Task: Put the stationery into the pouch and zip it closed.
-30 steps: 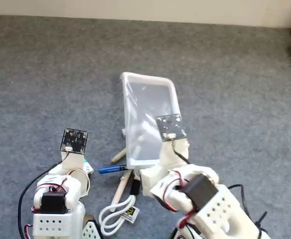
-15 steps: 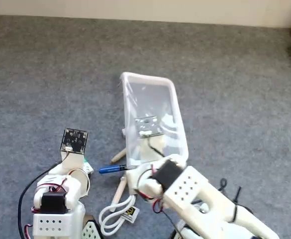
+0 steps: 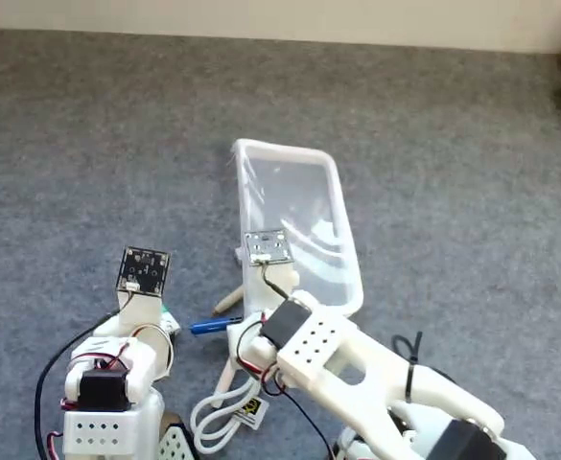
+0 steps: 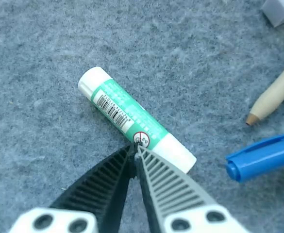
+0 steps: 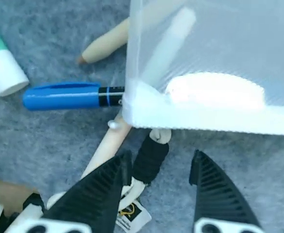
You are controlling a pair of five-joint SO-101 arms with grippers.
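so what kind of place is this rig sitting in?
Probably a robot test area on the floor, not a working desk: a grey carpet-like covering, a bare pale wall behind it, and a clear pouch, glue stick and blue pen laid out like props.

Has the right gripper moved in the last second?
Yes. The right gripper, jaws open, has swung left in the high view, from the translucent plastic pouch's right near corner toward the blue capped pen, which stayed put.

White plastic left arm [image 3: 138,309] and right arm [image 3: 357,369], black servos [image 3: 103,391], red-and-black cables [image 3: 96,362]; ridged black-and-grey left pincer [image 4: 135,149], black right pincer [image 5: 161,156].
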